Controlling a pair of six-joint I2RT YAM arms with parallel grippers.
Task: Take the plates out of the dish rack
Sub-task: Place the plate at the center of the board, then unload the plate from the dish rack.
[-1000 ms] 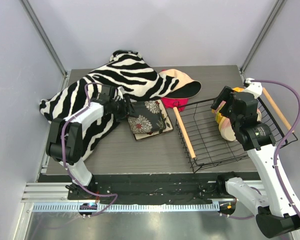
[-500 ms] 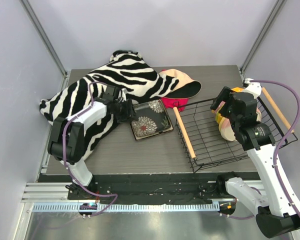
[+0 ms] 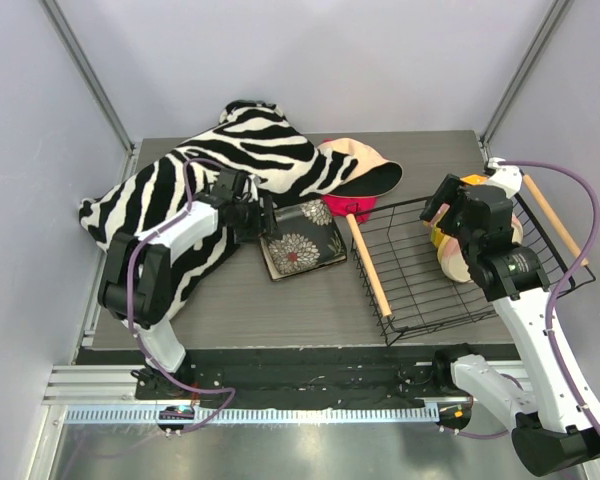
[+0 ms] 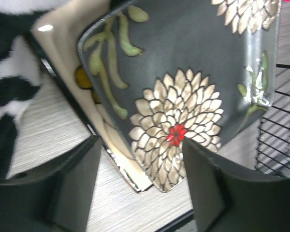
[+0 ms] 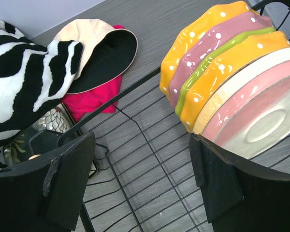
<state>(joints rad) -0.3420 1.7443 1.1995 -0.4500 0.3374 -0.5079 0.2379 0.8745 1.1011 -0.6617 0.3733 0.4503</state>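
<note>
Square plates lie stacked left of the dish rack, the left gripper open at their edge. Glazed round plates, probably slick and breakable, stand in the rack's far right before the wide-open right gripper; rims offer the hold.

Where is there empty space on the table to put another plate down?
The front strip of the table, between the zebra cloth, the dark square plate and the dish rack, is bare. So is the back right corner beside the hat. The back left is crowded.
</note>
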